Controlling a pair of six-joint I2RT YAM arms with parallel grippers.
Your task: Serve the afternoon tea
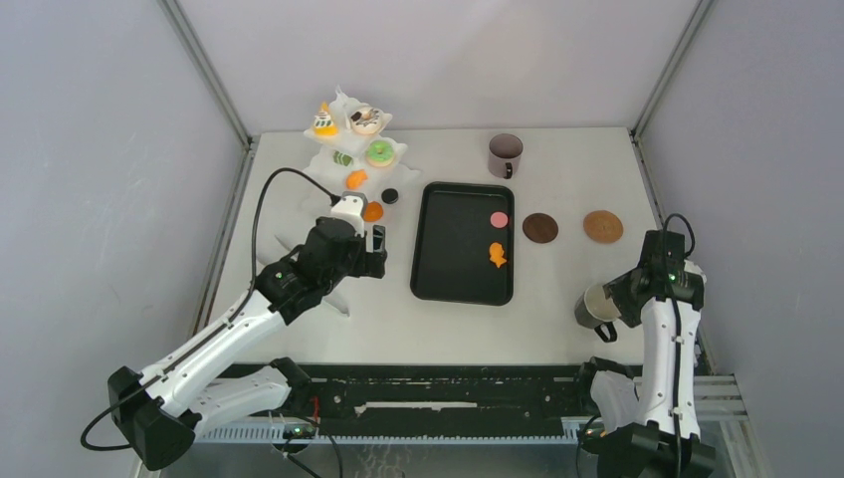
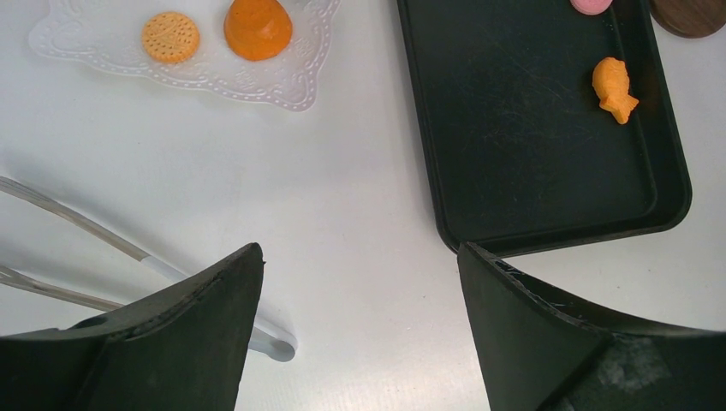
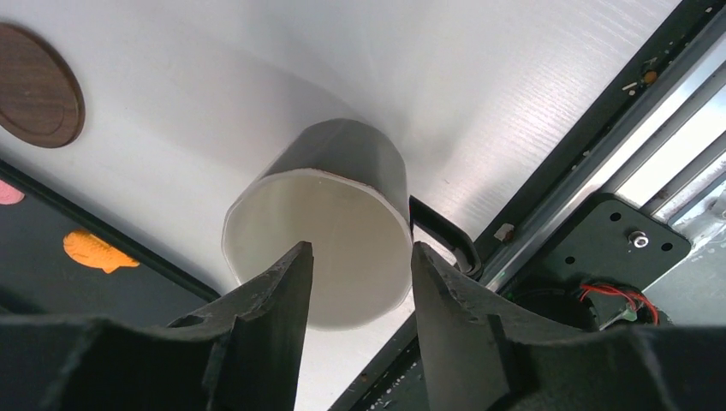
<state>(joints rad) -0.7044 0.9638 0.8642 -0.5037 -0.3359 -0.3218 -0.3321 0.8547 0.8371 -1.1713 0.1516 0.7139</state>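
My right fingers [image 3: 265,325] cover the near rim of the mug [image 3: 342,163], so I cannot tell whether I grip it; the pink pastry [image 2: 592,4] and brown coaster [image 2: 689,13] run off the top edge; my left arm [image 1: 299,274] hides part of the white stand [image 1: 323,161].

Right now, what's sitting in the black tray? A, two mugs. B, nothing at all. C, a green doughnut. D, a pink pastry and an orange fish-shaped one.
D: in the top view the black tray holds just a pink pastry and an orange fish-shaped pastry.
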